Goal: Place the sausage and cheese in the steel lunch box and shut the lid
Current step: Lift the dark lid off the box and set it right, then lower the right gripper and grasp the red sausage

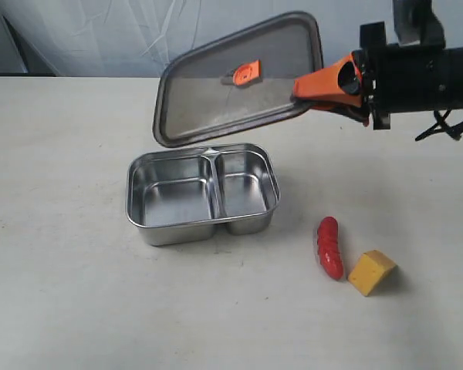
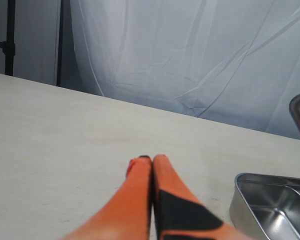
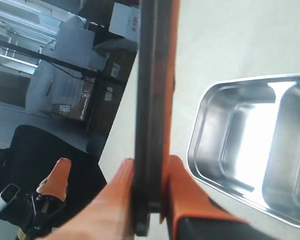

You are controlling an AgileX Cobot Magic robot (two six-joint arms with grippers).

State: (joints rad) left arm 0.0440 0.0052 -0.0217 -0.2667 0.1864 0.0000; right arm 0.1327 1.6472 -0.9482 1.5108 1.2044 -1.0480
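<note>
Observed: the steel lunch box (image 1: 185,230) stands open on the table (image 1: 62,293), and both compartments are empty. The lid (image 1: 231,81) is held in the air, tilted, above and behind the box and not touching it. The sausage (image 1: 329,247) and the cheese (image 1: 372,272) lie on the table to the right of the box. They are just beside each other, and I cannot say whether they touch. Assessment: the work is at the lid-handling step and neither food item has been loaded. The next move appears to call for setting the lid down away from the box and the food, which would free a gripper to pick up the sausage or the cheese. The right gripper (image 1: 302,92) has the lid by its right-hand edge. In the right wrist view its fingers (image 3: 115,200) are clamped on either side of the lid's rim, with no visible gap. The left gripper (image 2: 149,161) hovers over bare table to the left of the box, with its fingers pressed together and holding nothing.
</note>
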